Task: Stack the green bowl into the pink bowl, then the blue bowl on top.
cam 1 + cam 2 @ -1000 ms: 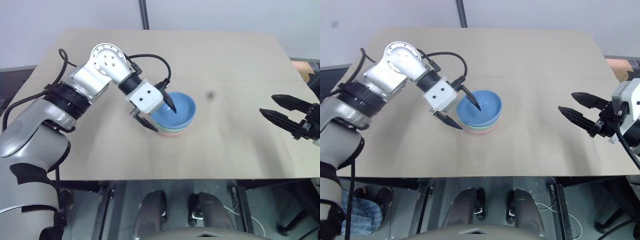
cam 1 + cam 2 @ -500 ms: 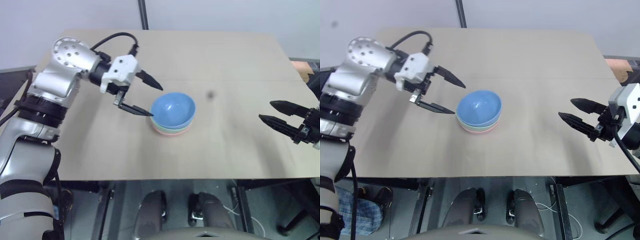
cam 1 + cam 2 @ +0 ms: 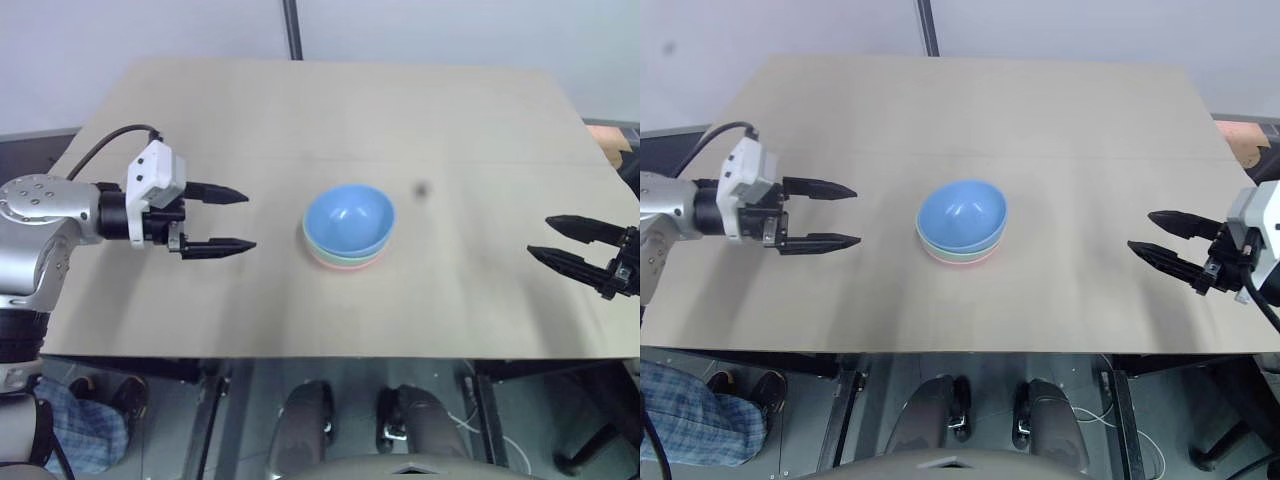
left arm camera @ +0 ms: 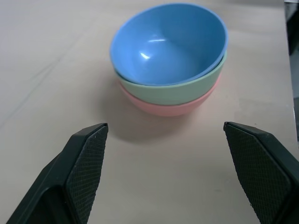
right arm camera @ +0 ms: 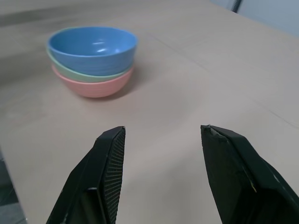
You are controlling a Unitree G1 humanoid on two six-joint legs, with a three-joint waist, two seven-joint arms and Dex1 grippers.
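Three bowls stand nested in one stack at the middle of the table. The pink bowl (image 4: 169, 108) is at the bottom, the green bowl (image 4: 174, 92) sits in it, and the blue bowl (image 3: 348, 218) lies on top, slightly tilted. My left gripper (image 3: 236, 219) hangs open to the left of the stack, clear of it, its fingers pointing toward the bowls. My right gripper (image 3: 561, 242) stands open near the table's right edge, empty, far from the stack.
The beige table (image 3: 330, 110) carries a small dark spot (image 3: 422, 188) right of the bowls. A black pole (image 3: 292, 25) rises behind the far edge. A brown object (image 3: 612, 141) lies off the right side.
My left gripper has drawn back to the left, away from the blue bowl, and rolled so its fingers point level. The bowl stack stays put. The right gripper has barely shifted.
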